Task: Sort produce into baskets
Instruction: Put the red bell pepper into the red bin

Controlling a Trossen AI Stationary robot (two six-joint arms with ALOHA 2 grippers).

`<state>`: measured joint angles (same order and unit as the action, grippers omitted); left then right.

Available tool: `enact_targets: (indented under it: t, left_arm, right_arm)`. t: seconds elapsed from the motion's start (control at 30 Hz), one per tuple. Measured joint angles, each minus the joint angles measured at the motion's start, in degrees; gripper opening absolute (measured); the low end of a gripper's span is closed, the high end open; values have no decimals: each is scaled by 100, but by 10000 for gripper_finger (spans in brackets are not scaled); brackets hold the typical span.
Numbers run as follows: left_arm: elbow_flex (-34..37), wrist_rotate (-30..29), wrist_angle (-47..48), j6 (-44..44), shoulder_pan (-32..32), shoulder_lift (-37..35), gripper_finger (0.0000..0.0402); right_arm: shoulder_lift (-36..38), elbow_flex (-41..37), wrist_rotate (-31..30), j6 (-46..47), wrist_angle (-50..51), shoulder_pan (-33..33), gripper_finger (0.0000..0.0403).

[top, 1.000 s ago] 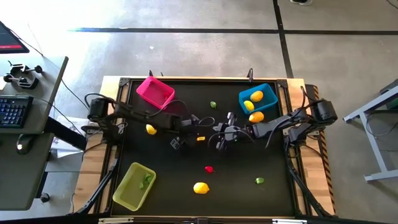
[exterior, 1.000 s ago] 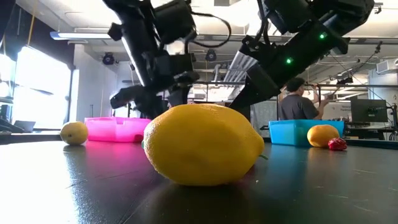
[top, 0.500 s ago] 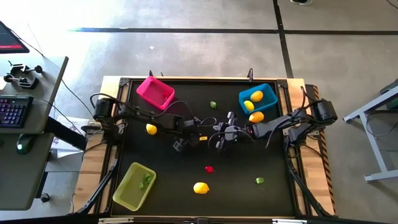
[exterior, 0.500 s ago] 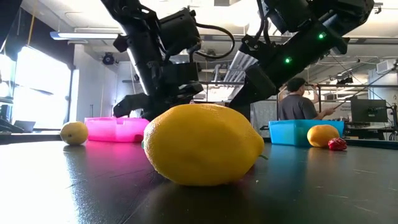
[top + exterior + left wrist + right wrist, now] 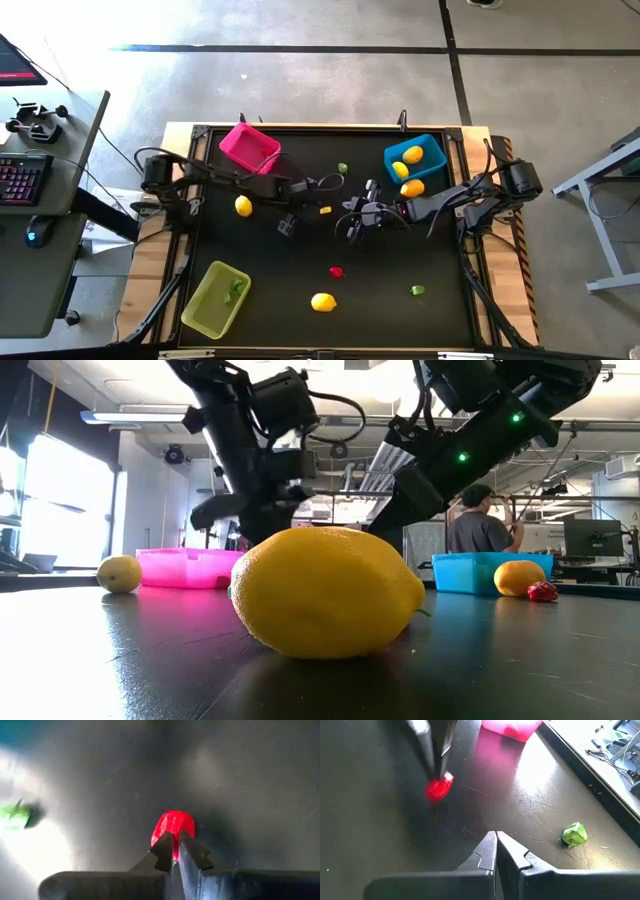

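My left gripper (image 5: pixel 173 851) is shut on a small red piece of produce (image 5: pixel 173 826) near the table's middle. It shows from the right wrist as dark fingers (image 5: pixel 431 747) with the red piece (image 5: pixel 439 788) at their tips. My right gripper (image 5: pixel 350 228) hovers shut just to the right, holding nothing. The pink basket (image 5: pixel 250 148) stands at the far left. The blue basket (image 5: pixel 428 152) at the far right holds lemons. The yellow-green basket (image 5: pixel 212 300) at the near left holds a green piece. My left gripper pinches the red piece by its near edge (image 5: pixel 173 839), only at the tips of its two fingers. The fingers come from above, pointing down. Whether the piece is clear of the table, I cannot tell.
Loose on the black table lie a lemon (image 5: pixel 243 207) at left, a lemon (image 5: pixel 322 301) near the front, a second red piece (image 5: pixel 336 271), green pieces (image 5: pixel 343 168) (image 5: pixel 417 290), and an orange (image 5: pixel 411 187) beside the blue basket. A person (image 5: pixel 478 520) stands beyond the table.
My left gripper has dipped down to the table, shut on the red piece, then risen a little and drawn slightly toward the far edge.
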<state>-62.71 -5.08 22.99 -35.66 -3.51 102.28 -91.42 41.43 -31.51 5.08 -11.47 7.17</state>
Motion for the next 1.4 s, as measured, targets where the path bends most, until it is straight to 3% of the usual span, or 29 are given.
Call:
enact_targets:
  t: [0.33, 0.67, 1.0, 1.4]
  left_arm:
    - [522, -845, 156, 947, -767, -1490, 0]
    - [1171, -1138, 1016, 2349, -2392, -2991, 0]
    - [1407, -1268, 961, 2859, -3672, -2828, 0]
    - [1404, -1028, 670, 2737, -4004, -2349, 18]
  right_arm:
    - [-2, 2, -1, -2, 1, 0, 0]
    - [-2, 2, -2, -12, -1, -2, 0]
    - [-2, 2, -2, 75, -3, -54, 0]
    - [-15, 2, -10, 99, -3, -54, 0]
